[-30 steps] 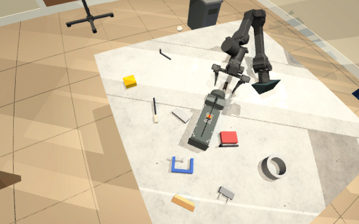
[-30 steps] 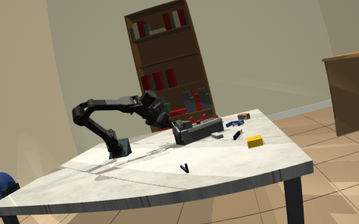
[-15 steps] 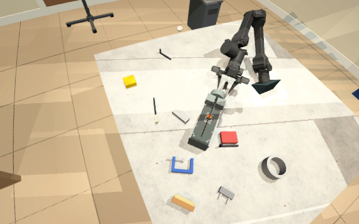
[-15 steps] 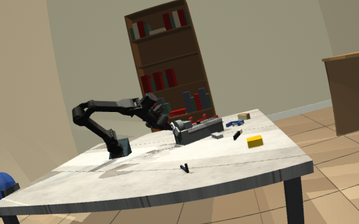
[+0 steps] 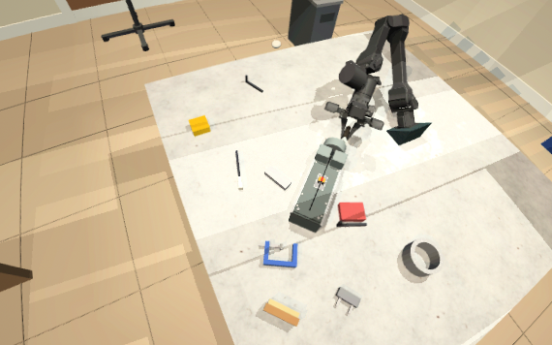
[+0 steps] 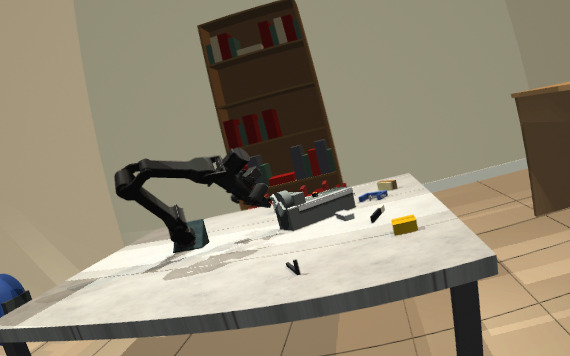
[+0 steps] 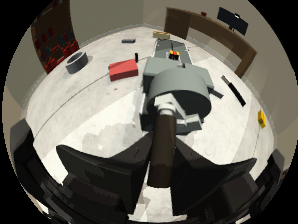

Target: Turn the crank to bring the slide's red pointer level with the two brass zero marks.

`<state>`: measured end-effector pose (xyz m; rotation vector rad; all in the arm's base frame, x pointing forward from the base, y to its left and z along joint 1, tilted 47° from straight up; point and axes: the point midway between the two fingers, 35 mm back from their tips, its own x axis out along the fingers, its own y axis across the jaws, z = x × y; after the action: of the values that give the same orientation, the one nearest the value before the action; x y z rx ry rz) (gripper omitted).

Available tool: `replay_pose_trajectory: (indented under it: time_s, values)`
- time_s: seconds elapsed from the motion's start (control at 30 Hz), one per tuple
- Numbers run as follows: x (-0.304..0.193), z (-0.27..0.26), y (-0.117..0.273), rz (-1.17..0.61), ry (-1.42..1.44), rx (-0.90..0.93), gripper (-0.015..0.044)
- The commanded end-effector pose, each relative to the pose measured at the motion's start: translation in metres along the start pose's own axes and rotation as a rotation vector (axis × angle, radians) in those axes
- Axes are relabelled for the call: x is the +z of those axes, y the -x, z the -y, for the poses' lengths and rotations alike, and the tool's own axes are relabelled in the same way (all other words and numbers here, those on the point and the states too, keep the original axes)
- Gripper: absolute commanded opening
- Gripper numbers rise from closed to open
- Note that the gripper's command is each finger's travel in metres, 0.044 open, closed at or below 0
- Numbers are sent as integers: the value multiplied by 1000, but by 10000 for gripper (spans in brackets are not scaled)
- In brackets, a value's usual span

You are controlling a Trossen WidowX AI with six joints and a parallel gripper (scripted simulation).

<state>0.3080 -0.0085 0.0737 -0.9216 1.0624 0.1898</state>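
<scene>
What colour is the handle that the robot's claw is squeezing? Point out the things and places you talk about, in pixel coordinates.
Dark brown; the handle [image 7: 163, 150] shows best in the wrist view, between the end effector's black fingers.

1. A black jointed robot arm [image 6: 169, 169] is arching across the left-centre of the frame, rising from a dark teal wedge-shaped base [image 6: 201, 235].
2. Its black gripper [image 6: 269, 201] is closing on a part too small to make out, at the near end of a long grey box-shaped machine [image 6: 319, 207] in the centre.
3. A yellow rectangular block [image 6: 404, 225] is sitting right of centre, and a small black bent tool [image 6: 294, 267] is lying below centre.
4. A blue clamp-like frame [image 6: 373, 195] is lying beyond the machine, near a tan block [image 6: 387, 185].
5. A tall brown wooden bookshelf [image 6: 209, 67] is standing behind, upper centre, appearing tilted.
</scene>
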Motion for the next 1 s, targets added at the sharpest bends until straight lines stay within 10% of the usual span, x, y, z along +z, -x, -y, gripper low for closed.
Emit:
replay_pose_trajectory:
  time_s: [0.0,0.97]
  values:
    - [0,0,0,2,5,-1,0]
    - [5,9,6,2,5,-1,0]
